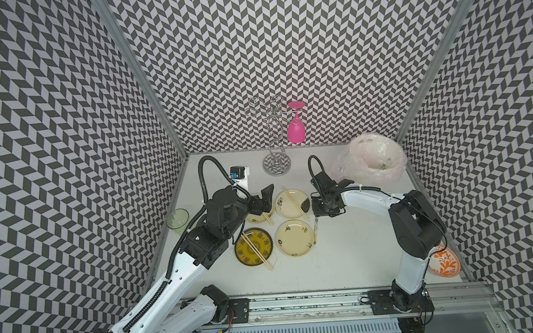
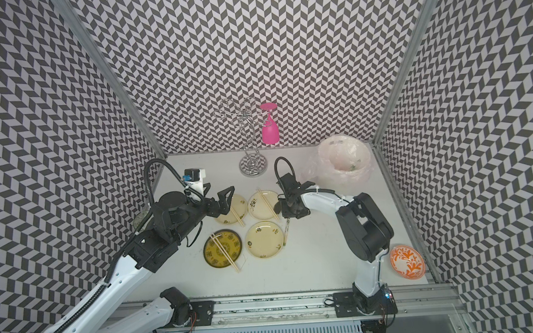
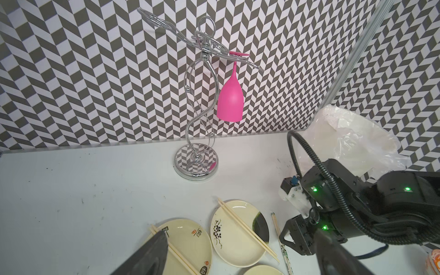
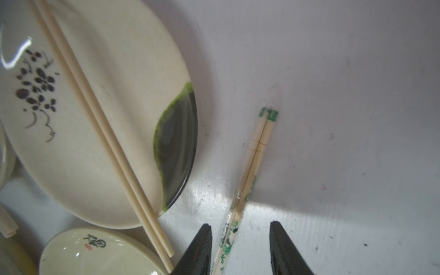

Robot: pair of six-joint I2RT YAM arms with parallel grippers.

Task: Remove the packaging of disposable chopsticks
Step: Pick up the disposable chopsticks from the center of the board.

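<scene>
Lying flat on the table (image 1: 344, 264), the clear sleeve (image 4: 229, 234) has its wrapped pair (image 4: 259, 142) inside, green end pointing away from the R gripper (image 4: 240, 223). Green + black print shows on the stretch nearest the fingers. In both top views the sleeve sits just right of the lower cream plate (image 1: 295, 243), alongside its rim; touching or not, can't tell.

R gripper points down over the sleeve's near part, jaws part-open, one finger (image 4: 197, 250) each side. The sleeve runs btwn them, closer to the finger on the plate side, w/ bare table showing on the other side. Not clamped; whether that near finger touches the plastic can't be told.

Next out: the upper cream plate (image 4: 71, 166) w/ black flowers + a dark green patch, a bare pair (image 4: 100, 114) lying across it, ends past the rim. Left of it is another cream plate (image 1: 255, 219) w/ its own bare sticks (image 1: 267, 218), partly under the L gripper (image 1: 265, 202). L gripper hovers above that plate, jaws wide, nothing btwn them. The yellow-and-dark plate (image 1: 248, 258) carries a third loose pair (image 1: 256, 252), tips over the rim toward the near edge.

Farther off: bin w/ pinkish bag (image 1: 398, 162) in the back right corner, wire glass rack (image 1: 277, 166) at the back w/ a pink glass (image 1: 296, 130) hanging upside down, green cup (image 1: 178, 220) at far left, orange-patterned bowl (image 1: 445, 262) at right by the R arm.
</scene>
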